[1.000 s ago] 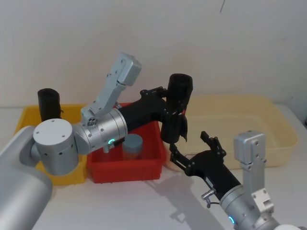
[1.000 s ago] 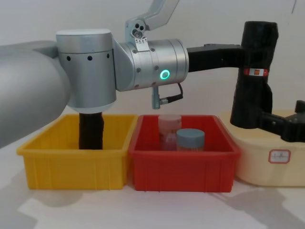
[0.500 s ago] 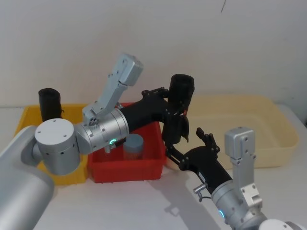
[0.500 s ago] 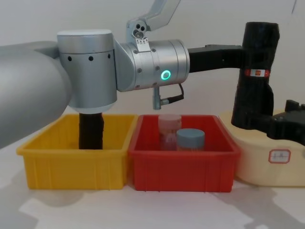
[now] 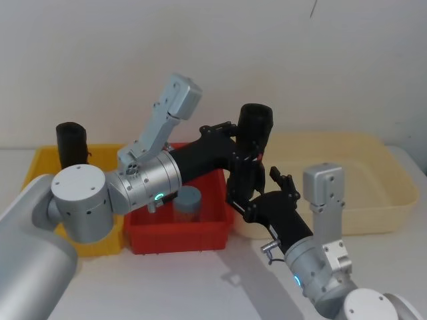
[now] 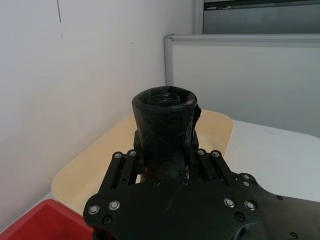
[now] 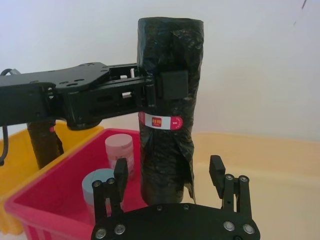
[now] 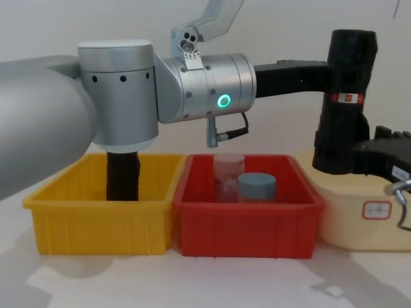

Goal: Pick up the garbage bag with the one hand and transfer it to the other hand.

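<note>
Two claws attend one item. The left claw (image 5: 244,155), on the large wrist with the green ring light, is clamped on the garbage bag (image 7: 170,50) at its label band. It holds the bag upright in the air where the cream tub (image 8: 347,224) meets the red bin (image 8: 247,224). The right claw (image 7: 168,169) is spread wide, one finger on either side of the bag's lower end, gripping nothing.
</note>
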Tool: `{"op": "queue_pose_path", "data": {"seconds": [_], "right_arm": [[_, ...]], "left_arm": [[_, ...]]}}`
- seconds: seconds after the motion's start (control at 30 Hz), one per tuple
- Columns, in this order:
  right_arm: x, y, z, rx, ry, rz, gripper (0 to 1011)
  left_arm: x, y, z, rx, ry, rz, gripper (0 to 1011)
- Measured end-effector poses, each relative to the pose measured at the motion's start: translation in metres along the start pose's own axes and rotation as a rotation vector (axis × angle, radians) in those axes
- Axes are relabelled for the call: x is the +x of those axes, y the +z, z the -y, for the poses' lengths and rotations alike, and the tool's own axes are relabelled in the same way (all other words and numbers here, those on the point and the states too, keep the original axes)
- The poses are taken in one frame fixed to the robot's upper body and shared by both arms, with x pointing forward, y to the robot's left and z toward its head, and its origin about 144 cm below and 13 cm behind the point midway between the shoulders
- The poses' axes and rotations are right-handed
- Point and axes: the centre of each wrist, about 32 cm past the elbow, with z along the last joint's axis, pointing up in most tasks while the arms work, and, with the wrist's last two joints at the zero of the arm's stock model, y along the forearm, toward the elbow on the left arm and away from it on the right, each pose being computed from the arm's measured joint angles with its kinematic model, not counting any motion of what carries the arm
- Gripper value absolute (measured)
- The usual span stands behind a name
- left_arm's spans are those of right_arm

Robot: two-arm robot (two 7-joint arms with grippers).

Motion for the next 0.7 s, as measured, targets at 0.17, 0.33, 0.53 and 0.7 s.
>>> {"op": "queue_pose_path", "data": {"seconds": [0.17,0.33,0.53,0.7], "right_arm": [[-0.002,0.000,-0.008,0.000,-0.001,-0.003,1000],[-0.005,0.001,-0.014,-0.005,-0.001,-0.008,1000],[-0.008,0.002,-0.023,-0.020,0.001,-0.011,1000],[-0.010,0.003,-0.029,-0.033,-0.001,-0.006,967]], "left_arm": [[0.000,0.000,0.000,0.000,0.000,0.000,448],[0.000,0.000,0.000,0.000,0.000,0.000,448],[0.000,0.000,0.000,0.000,0.000,0.000,448],[0.000,0.000,0.000,0.000,0.000,0.000,448]]}}
